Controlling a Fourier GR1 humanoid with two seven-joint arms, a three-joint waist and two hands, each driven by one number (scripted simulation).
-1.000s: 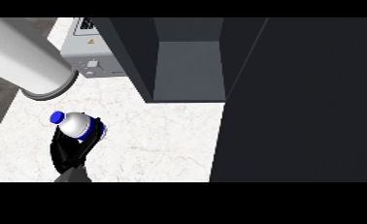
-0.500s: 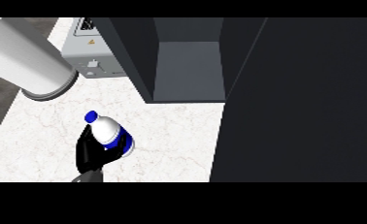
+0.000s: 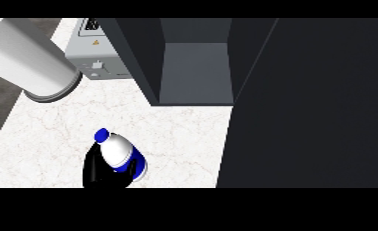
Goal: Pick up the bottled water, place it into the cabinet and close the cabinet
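Observation:
The bottled water (image 3: 118, 151) is white with a blue cap and a blue label. It shows at the lower left of the head view, tilted, over the white marble counter (image 3: 177, 130). My left hand (image 3: 96, 169) is curled round its lower part and hides some of it. The dark cabinet (image 3: 196, 70) stands open up and to the right of the bottle, its grey shelf bare. Its open door (image 3: 303, 105) fills the right side of the view. A thick grey cylinder stands at the upper left.
A grey appliance (image 3: 96, 55) with a small warning label stands on the counter against the cabinet's left wall. Bare marble lies between the bottle and the cabinet's front edge. The counter's left edge runs past the cylinder.
My left hand has carried the bottle to the right and lower in the view, closer to the cabinet door. The grey cylinder at the upper left has stayed put.

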